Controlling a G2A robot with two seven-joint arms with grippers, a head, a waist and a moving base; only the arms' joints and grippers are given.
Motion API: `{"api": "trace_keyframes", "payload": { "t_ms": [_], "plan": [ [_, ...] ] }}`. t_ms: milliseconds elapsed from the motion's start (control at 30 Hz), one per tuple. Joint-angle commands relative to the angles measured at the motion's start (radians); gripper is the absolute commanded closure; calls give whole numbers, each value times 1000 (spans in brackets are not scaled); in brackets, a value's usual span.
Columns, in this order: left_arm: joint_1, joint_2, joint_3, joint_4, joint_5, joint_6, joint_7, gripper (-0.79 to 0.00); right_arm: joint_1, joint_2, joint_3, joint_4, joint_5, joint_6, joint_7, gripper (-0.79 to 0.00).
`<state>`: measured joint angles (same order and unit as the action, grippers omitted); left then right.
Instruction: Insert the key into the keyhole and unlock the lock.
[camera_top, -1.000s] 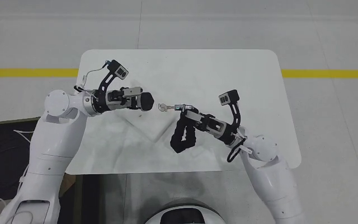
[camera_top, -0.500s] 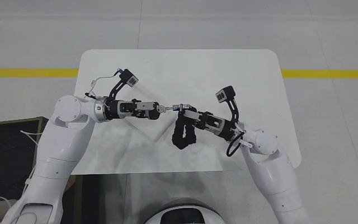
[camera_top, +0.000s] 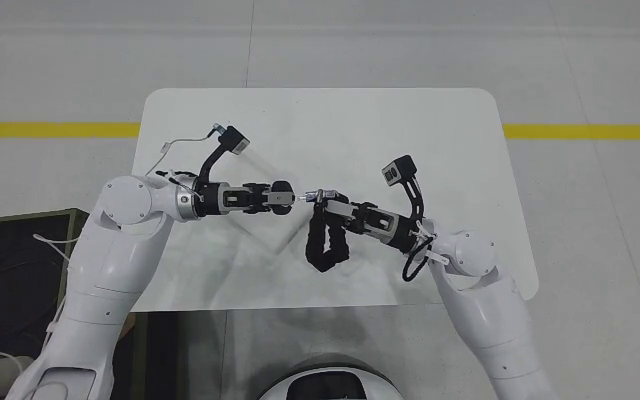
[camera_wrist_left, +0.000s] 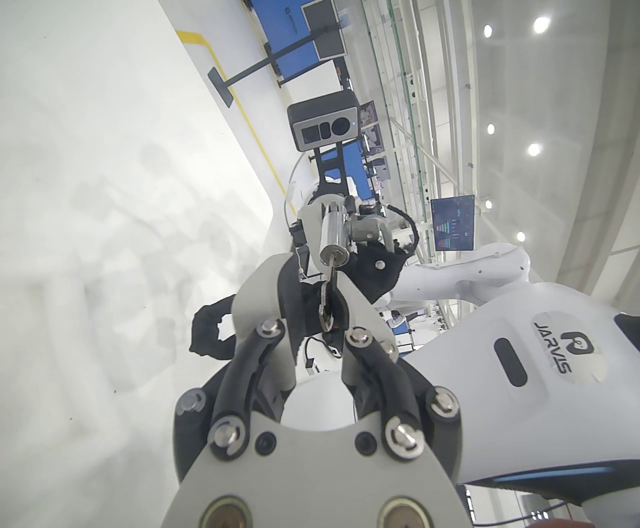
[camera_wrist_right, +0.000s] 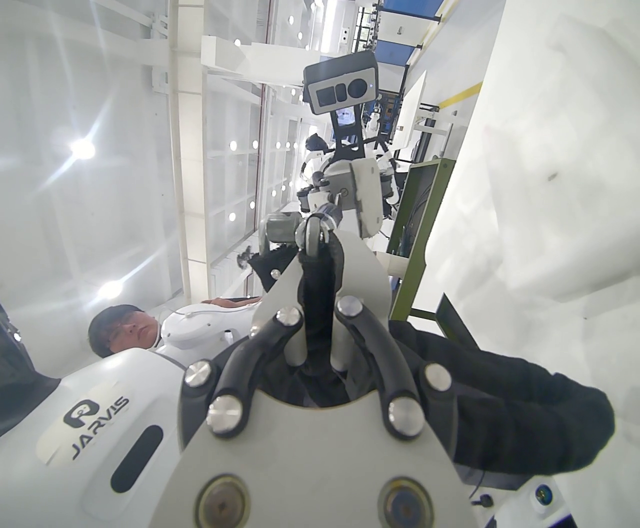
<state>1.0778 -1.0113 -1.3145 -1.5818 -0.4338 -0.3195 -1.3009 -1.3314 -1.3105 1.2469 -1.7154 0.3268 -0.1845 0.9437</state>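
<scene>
Closing the jaws of the left gripper (camera_wrist_left: 325, 305) around the key, its blade already in the keyhole (camera_wrist_left: 332, 258) of the lock (camera_wrist_left: 331, 232) clamped (by its black strap (camera_top: 322, 245)) in the right gripper (camera_wrist_right: 320, 252) above the table (camera_top: 420, 130); judging insertion done, needing the grip closed on the key next, then a twist

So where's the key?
In the left wrist view, the key is between the closing jaws of the left gripper, blade in the keyhole of the silver lock, above the middle of the table.

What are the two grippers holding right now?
Left gripper: closing around the key, not holding it yet.
Right gripper: closed, holding the lock.
</scene>
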Motion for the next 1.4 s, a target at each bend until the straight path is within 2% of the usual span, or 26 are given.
{"api": "trace_keyframes", "payload": {
  "t_ms": [0, 300, 400, 533, 833, 967, 1133, 1367],
  "plan": [
    [2, -1, -3, -3, -21, -8, -11, 0, -2, 0, 1, 0, -1, 7, -6, 0],
    [0, -1, -3, -5, -39, -6, -30, 0, -2, 0, 2, 0, 2, 7, -11, 0],
    [62, 5, -47, -127, 200, -115, 112, 0, -45, 2, 10, -31, -2, 8, -42, 0],
    [129, 5, -70, -244, 366, -242, 223, 0, -54, 6, 27, -53, -7, 22, -48, 0],
    [213, 1, -83, -370, 751, -425, 437, 0, -55, 14, 45, -56, 2, 20, -52, 0],
    [243, -4, -97, -401, 930, -456, 571, 0, -51, 17, 41, -55, -6, 22, -58, 0],
    [264, -7, -99, -435, 1127, -513, 682, 0, -46, 20, 39, -50, -11, 35, -68, 0],
    [300, -16, -95, -475, 1519, -519, 934, 0, -40, 25, 41, -49, -17, 56, -81, 0]
  ]
}}
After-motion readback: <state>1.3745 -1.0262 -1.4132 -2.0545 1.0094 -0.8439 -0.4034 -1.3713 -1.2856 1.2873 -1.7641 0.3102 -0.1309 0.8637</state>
